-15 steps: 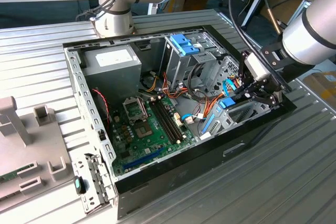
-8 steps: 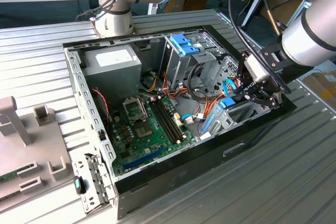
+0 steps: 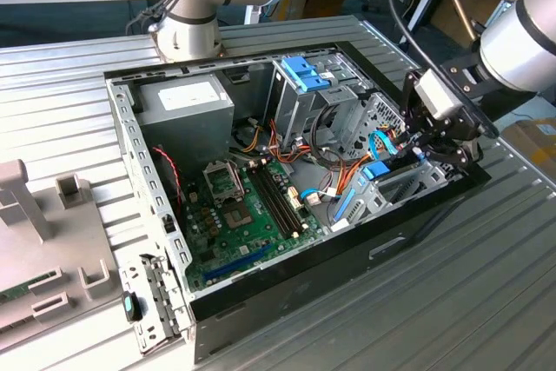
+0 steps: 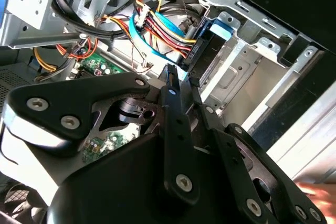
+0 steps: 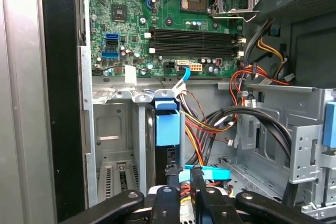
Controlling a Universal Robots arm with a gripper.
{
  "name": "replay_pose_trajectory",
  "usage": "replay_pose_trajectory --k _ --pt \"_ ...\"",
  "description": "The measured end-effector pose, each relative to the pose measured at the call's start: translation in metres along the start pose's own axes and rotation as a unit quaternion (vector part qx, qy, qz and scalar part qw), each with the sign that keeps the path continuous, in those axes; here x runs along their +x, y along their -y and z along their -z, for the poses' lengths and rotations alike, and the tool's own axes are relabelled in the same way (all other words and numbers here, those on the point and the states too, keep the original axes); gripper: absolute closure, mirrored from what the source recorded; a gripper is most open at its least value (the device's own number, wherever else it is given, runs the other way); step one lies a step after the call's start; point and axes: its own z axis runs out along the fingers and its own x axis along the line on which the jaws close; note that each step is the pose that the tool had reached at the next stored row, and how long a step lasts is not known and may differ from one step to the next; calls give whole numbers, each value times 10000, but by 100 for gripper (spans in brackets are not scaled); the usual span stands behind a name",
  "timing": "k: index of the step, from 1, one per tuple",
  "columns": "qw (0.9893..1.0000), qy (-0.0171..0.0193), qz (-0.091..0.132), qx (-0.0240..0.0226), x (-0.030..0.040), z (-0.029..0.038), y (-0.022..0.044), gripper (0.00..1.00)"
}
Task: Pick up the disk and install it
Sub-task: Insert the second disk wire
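- The open computer case (image 3: 130,141) held one green motherboard (image 3: 239,215), one grey power supply (image 3: 187,102) and one grey drive cage (image 3: 304,93) with blue tabs on top.
- The disk (image 5: 167,129) stood on edge in a metal bay (image 5: 113,129) at the case's corner, directly ahead of the gripper's fingertips; its blue end tab faced the motherboard.
- In the exterior view, the gripper (image 3: 417,149) reached into that same corner, just above the disk (image 3: 376,171).
- In the first wrist view, the gripper (image 5: 181,174) had its two fingers (image 5: 170,182) drawn close together, almost touching, at the disk's near end; whether they clamped it could not be told.
- Bundles of orange, red and yellow wires (image 5: 210,129) lay just beside the disk.
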Motion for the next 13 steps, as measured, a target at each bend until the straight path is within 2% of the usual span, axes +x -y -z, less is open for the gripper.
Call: replay_pose_trajectory --k 2,13 --pt "10000 0 0 0 -6 22 2 77" --pt "10000 0 0 0 -12 46 4 77"
